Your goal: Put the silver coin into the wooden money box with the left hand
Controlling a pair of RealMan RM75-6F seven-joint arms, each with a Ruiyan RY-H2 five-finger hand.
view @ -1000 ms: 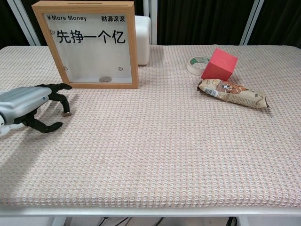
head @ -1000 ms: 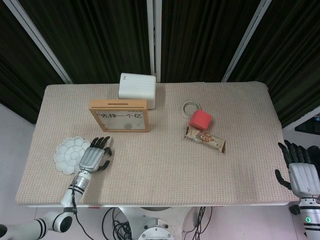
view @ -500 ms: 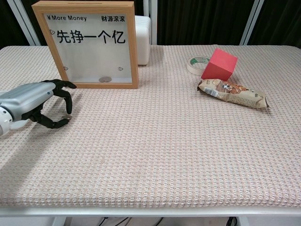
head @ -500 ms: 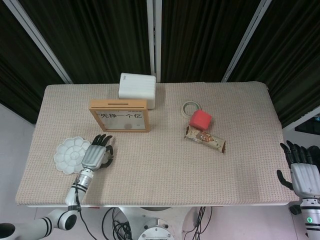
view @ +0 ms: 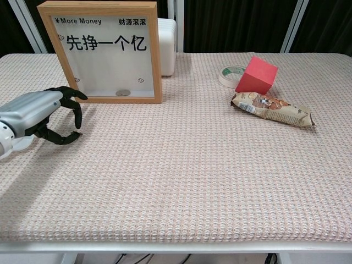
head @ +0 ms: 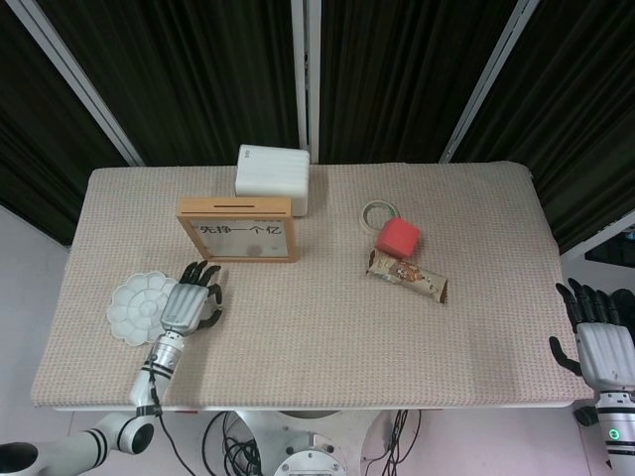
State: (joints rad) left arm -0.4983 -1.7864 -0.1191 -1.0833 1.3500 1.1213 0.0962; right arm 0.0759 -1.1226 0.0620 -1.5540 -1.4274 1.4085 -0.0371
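The wooden money box [head: 238, 230] [view: 102, 52] stands upright at the back left, its slot on the top edge; two coins lie inside at the bottom [view: 122, 93]. My left hand [head: 189, 302] [view: 47, 113] hovers just in front of and left of the box, thumb and a finger pinched together at their tips [view: 77, 133]. The silver coin is held in that pinch and barely shows. My right hand [head: 600, 332] hangs off the table's right front corner, fingers spread and holding nothing.
A white flower-shaped palette dish [head: 137, 307] lies left of my left hand. A white box [head: 272, 178] stands behind the money box. A tape roll [view: 231, 74], a red cube [view: 257, 75] and a snack bar [view: 272, 109] sit right of centre.
My left hand closed its thumb and finger on the coin lying on the mat, then rose slightly and drew nearer the box. The right hand stayed put.
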